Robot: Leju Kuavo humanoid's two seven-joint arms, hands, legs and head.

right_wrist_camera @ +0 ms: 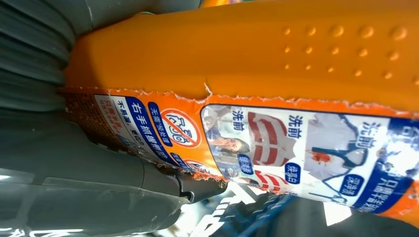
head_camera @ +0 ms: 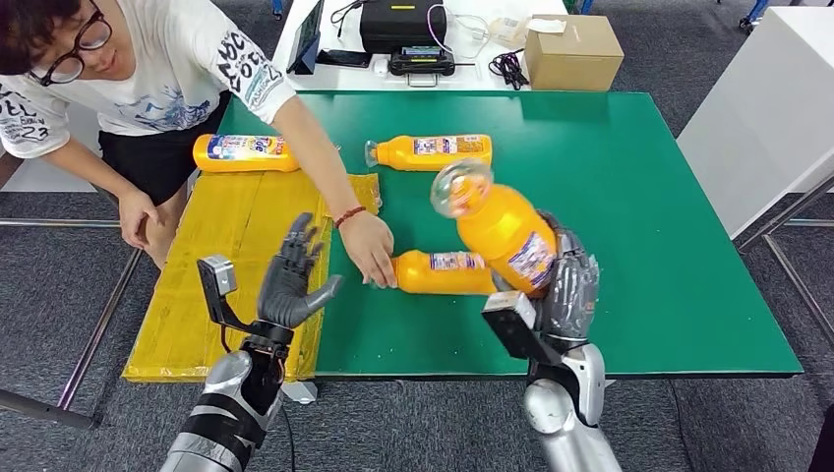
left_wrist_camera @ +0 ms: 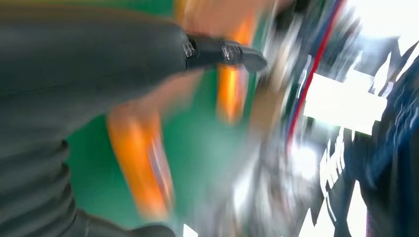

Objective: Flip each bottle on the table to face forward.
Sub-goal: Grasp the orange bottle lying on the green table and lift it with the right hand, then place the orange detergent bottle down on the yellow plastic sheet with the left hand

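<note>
Bottle (head_camera: pixel 502 231) gripped by right hand (head_camera: pixel 568 287), base hidden; left hand (head_camera: pixel 293 277) spread, empty; left wrist view blurred.

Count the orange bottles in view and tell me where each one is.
4. One is held up in the right hand; one lies under the person's hand; one lies mid-table; one lies on the yellow mat.

Your wrist cam's super blurry: left robot hand (left_wrist_camera: pixel 99 74) over the green surface (left_wrist_camera: pixel 202 148), orange bottle (left_wrist_camera: pixel 141 163) smeared beside it.
</note>
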